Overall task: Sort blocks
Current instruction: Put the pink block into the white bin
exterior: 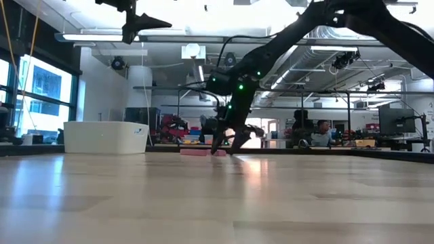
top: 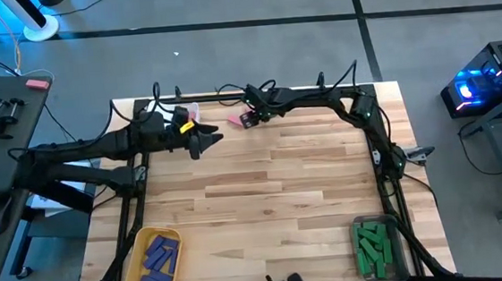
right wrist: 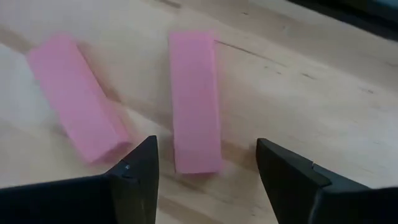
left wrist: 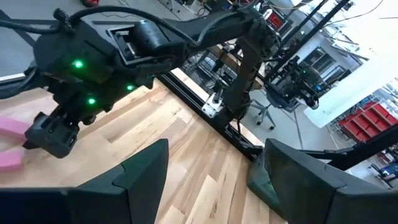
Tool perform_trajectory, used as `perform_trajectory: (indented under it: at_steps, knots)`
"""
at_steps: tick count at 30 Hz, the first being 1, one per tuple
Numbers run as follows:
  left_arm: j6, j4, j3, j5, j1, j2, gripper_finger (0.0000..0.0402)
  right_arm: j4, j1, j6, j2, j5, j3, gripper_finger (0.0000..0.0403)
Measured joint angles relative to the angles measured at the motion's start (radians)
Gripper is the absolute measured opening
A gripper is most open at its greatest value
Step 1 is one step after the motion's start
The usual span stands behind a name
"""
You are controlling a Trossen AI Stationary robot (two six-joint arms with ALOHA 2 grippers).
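Two pink blocks lie flat side by side on the table near its far edge; in the high view they show as pink spots. My right gripper is open just above the table. Its fingers stand on either side of one pink block's end without touching it. It also shows in the high view and the low view. My left gripper is open and empty, raised above the table a little to the left of the pink blocks.
A yellow bin with several purple blocks stands at the near left. A clear bin with several green blocks stands at the near right. A white bin stands at the far left. People sit in the room behind the table.
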Motion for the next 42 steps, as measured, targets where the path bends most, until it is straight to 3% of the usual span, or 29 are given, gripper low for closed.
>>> perform_trajectory:
  at_steps: [5,11,20,28,31,37,42]
  knots:
    - [-0.006,0.007,0.0,-0.004,-0.015,0.0,0.0252,-0.015,0.003,-0.045,0.009,0.004,0.028,0.0162]
    - [0.0,0.034,-0.001,-0.004,-0.017,0.0,0.0252,-0.086,-0.004,-0.104,-0.002,-0.019,0.028,0.0021]
    - [0.04,0.049,-0.001,0.0,-0.017,0.0,0.0252,-0.277,0.003,-0.245,-0.098,-0.045,0.027,0.0005]
    - [0.137,0.005,-0.001,-0.001,-0.017,0.0,0.0252,-0.357,0.112,-0.345,-0.27,-0.126,0.027,0.0002]
    - [0.314,-0.065,-0.001,-0.013,-0.017,0.013,0.0252,-0.362,0.163,-0.395,-0.352,-0.252,0.027,0.0002]
    - [0.856,-0.111,-0.001,-0.03,-0.06,0.11,0.0252,-0.377,0.246,-0.408,-0.477,-0.525,0.027,0.0001]
    - [1.228,0.025,-0.002,-0.034,-0.13,0.22,0.0252,-0.434,0.298,-0.351,-0.495,-0.555,0.027,0.0001]
